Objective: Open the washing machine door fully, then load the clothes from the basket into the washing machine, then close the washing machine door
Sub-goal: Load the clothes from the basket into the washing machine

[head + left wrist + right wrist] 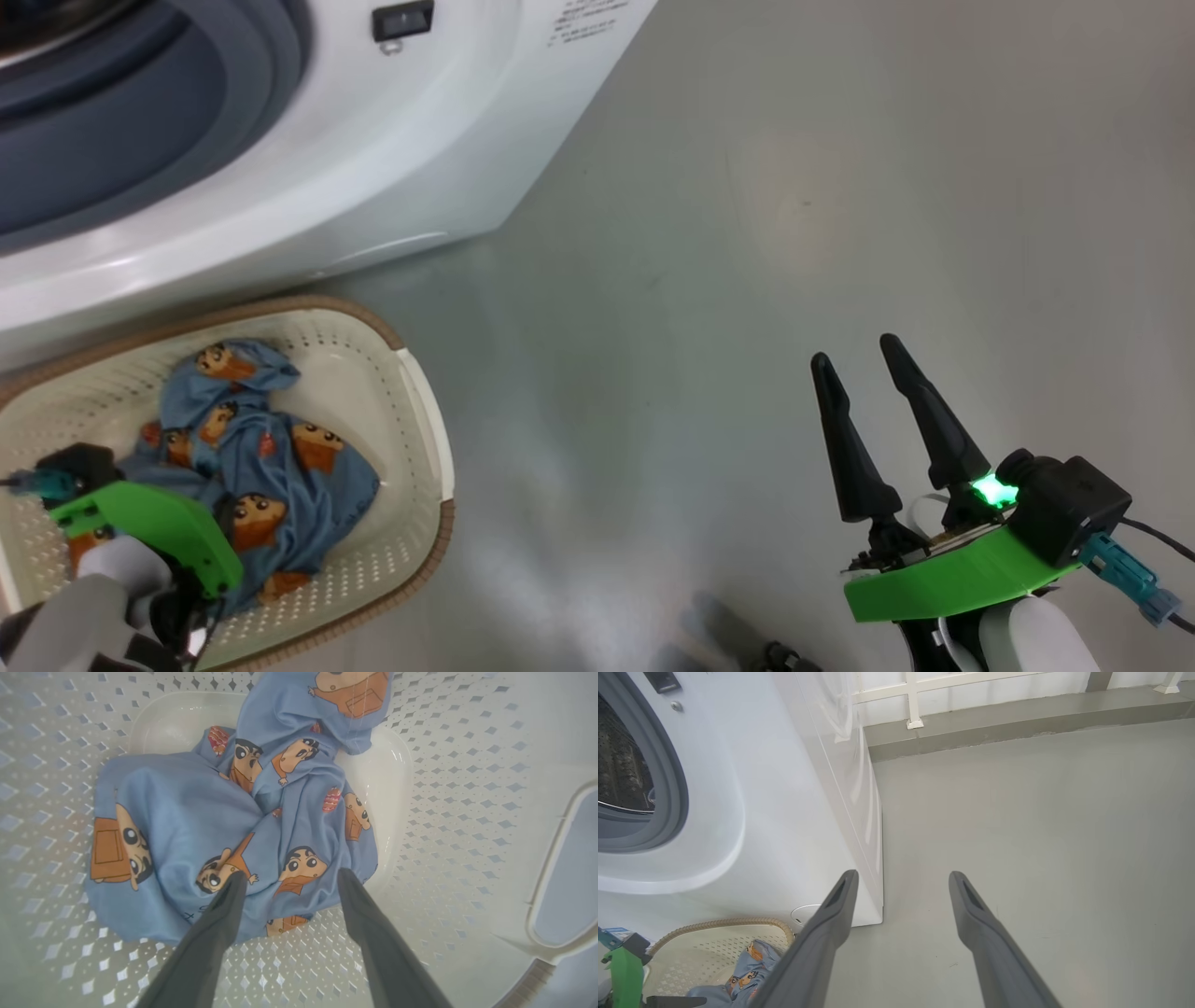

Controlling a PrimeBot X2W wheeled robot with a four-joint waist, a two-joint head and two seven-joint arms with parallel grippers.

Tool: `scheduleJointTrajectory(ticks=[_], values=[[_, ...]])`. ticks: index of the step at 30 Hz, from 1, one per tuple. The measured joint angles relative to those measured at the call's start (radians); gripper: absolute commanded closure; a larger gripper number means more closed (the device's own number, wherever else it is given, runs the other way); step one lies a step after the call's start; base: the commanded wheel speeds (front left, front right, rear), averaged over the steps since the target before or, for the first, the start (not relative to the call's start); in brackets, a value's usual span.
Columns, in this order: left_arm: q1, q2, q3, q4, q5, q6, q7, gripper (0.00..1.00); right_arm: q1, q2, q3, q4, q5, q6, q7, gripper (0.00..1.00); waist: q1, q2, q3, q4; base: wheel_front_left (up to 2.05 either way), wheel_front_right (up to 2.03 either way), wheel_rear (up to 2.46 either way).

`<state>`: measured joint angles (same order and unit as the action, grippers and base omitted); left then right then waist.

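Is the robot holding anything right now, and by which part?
Nothing is held. The left end effector is open, fingers spread at the edge of the clothes in the basket. The right end effector is open above the floor.

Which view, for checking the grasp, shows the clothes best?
Left wrist view: the clothes lie large and sharp before the open left gripper. Head view: partly hidden behind it. Right wrist view: a small bit.

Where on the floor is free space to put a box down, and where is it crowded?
The floor right of the washing machine is bare, up to the right gripper. The strip between basket and that gripper is free too. Crowded: inside the basket, with clothes and the left gripper.
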<state>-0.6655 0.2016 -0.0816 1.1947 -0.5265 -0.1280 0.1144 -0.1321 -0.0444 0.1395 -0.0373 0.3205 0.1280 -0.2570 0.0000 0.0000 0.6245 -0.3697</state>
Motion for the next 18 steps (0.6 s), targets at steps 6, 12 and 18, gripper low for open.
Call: scheduleJointTrajectory(ticks=[6, 12, 18], values=[[-0.055, 0.008, -0.003, 0.040, -0.003, 0.000, 0.007, 0.00, -0.015, 0.002, 0.004, -0.014, 0.005, 0.000, 0.000, 0.00, 0.0000, 0.0000, 0.051, -0.014, 0.00, 0.00, 0.00], [-0.109, 0.024, -0.013, 0.058, -0.003, 0.006, 0.009, 0.00, -0.024, 0.003, 0.006, -0.021, 0.007, 0.000, 0.000, 0.00, 0.0000, 0.0000, 0.109, -0.018, 0.00, 0.00, 0.00], [-0.128, 0.039, -0.025, 0.074, 0.001, 0.016, 0.007, 0.00, -0.037, 0.003, 0.010, -0.028, 0.008, 0.000, 0.000, 0.00, 0.0000, 0.0000, 0.155, -0.019, 0.00, 0.00, 0.00]])
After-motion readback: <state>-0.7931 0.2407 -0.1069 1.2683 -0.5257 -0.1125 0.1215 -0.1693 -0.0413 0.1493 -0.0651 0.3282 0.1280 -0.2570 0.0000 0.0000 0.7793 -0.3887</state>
